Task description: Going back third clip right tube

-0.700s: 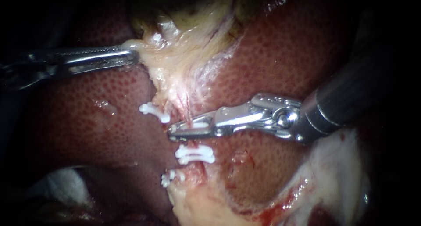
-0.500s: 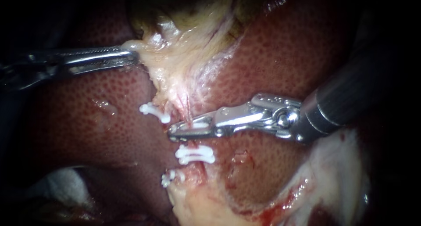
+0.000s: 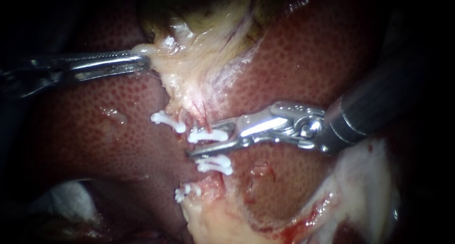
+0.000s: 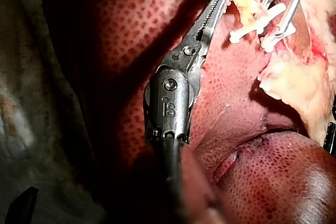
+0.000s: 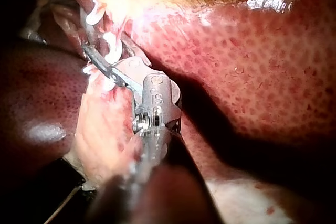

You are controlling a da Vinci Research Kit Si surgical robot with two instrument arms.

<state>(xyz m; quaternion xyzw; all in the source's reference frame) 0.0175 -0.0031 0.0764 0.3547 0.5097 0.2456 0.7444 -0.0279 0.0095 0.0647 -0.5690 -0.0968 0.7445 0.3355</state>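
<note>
Endoscope view: the left instrument (image 3: 142, 61) enters from the upper left, its pincer clamped on pale tissue (image 3: 189, 68). At centre frame, the right instrument (image 3: 211, 143) has its pincer open around a white clip (image 3: 207, 135) seated across the right tube (image 3: 206, 122).

Left wrist view: the left pincer grips the pale tissue.

Right wrist view: the clip lies between the parted pincer.

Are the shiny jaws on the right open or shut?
Open. The right instrument shows a gap between its jaws, with a white clip lying in it.
</note>
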